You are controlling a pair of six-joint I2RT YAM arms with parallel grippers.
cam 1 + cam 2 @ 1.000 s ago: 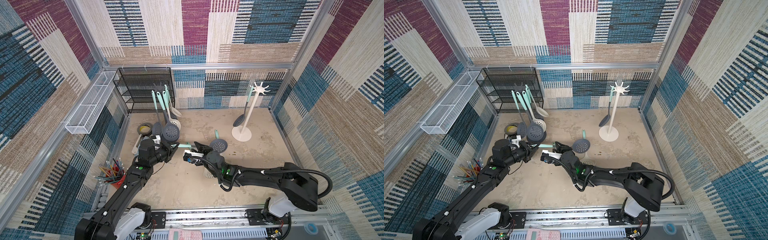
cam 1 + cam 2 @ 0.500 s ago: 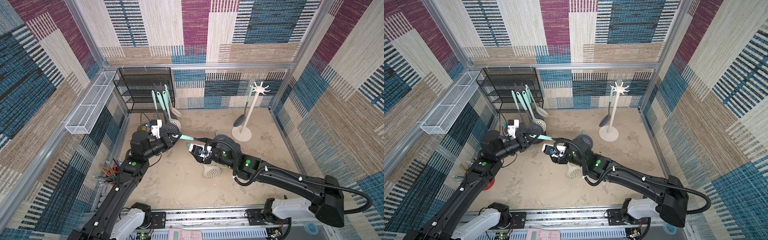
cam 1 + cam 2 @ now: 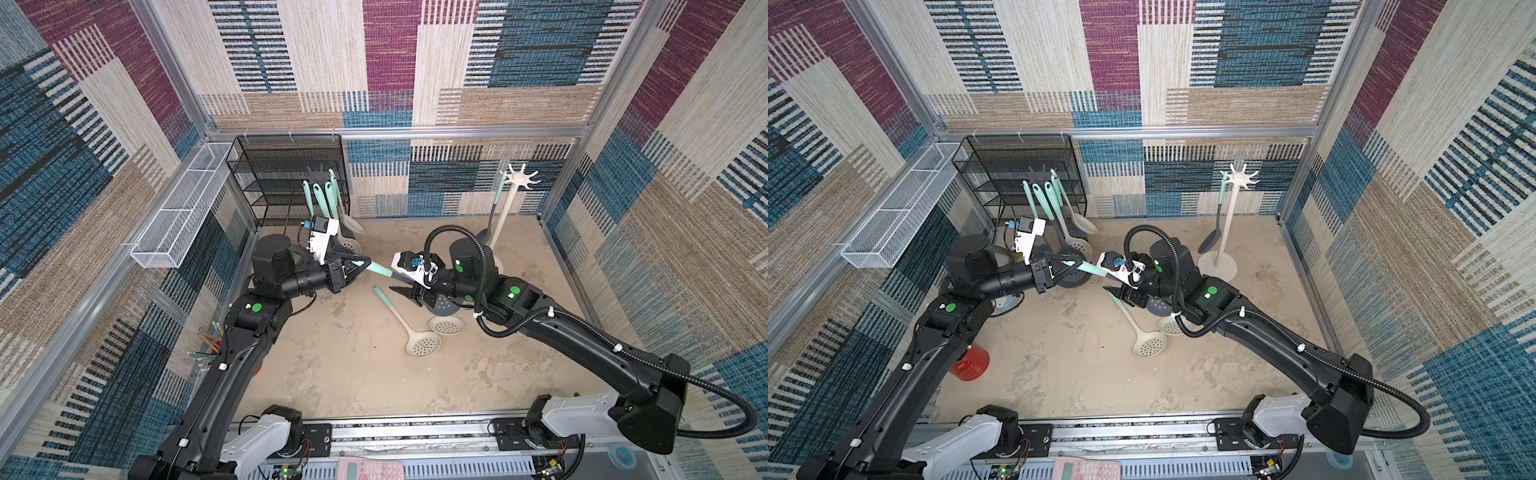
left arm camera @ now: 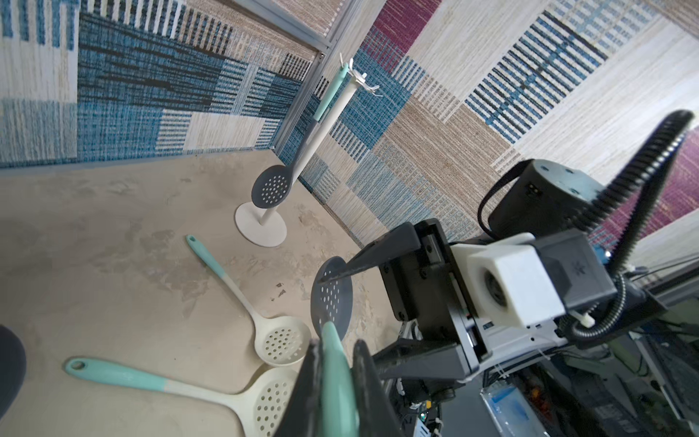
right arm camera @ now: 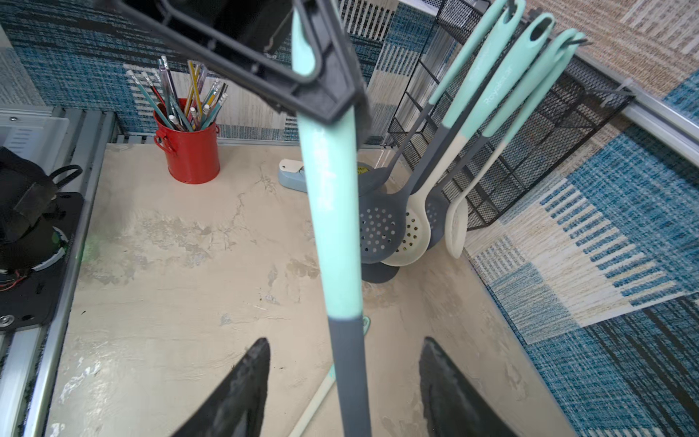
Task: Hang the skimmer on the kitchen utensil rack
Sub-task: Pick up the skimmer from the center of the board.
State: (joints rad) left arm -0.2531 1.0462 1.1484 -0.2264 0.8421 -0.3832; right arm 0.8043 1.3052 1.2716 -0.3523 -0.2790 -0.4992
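Scene: two black robot arms met over a beige desk (image 3: pixel 332 374) inside a booth with patterned fabric walls.
Skimmer: a grey-headed skimmer (image 3: pixel 379 270) with a mint handle was held in the air between the two arms, clear of the desk, its handle end at the left arm and its perforated head (image 4: pixel 331 299) towards the right arm.
Why held so: this looked like a handover, the left arm having the handle tip while the right arm closed in on the shaft.
Left gripper (image 4: pixel 334 382): jaws clenched on the mint handle near its hanging hole, which in the right wrist view sat right at the grip.
Right gripper (image 5: pixel 344 382): jaws open but closing, spread to either side of the grey shaft with a clear gap on both sides, touching nothing.
Rack (image 3: pixel 517 178): a white stand with hooks at its top stood at the back of the desk, well apart from the held skimmer; one grey skimmer (image 3: pixel 1208 241) already hung from it.
Why that matters: the hole probably had to stay reachable for a hook, and the left grip lay close over it.
Others: two cream skimmers (image 3: pixel 399 320) lay flat on the desk below the arms, and several more hung on a dark stand by a black mesh shelf (image 3: pixel 286 174).
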